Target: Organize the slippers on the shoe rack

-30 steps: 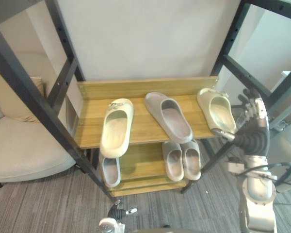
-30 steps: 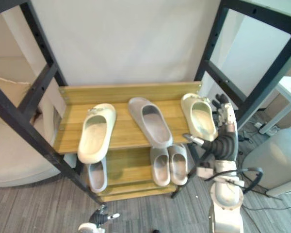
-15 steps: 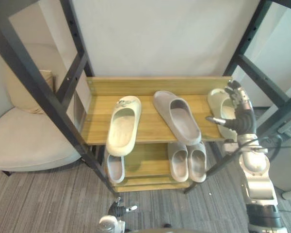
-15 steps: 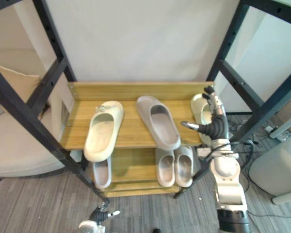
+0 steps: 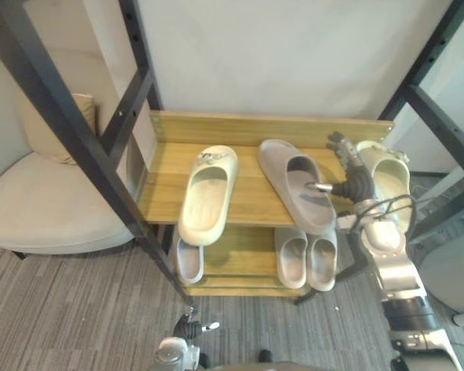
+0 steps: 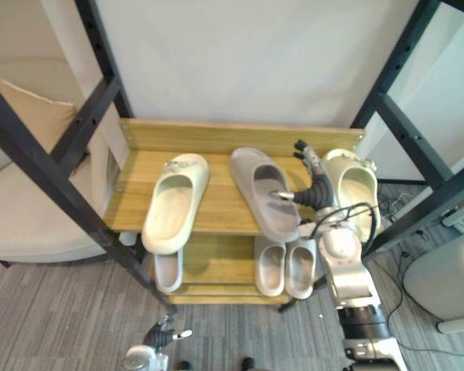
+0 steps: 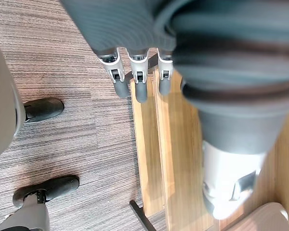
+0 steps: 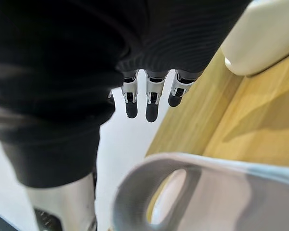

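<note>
The right hand (image 6: 317, 188) has come in from the outer side of the cream slipper (image 6: 356, 192) and now hangs over the top shelf (image 6: 216, 202), fingers straight and apart, holding nothing. The skewed grey slipper (image 6: 261, 192) lies just under its thumb, the cream one at its other side. Probably the grey one is next. The left hand (image 7: 136, 83) hangs loose, low by the rack.
</note>
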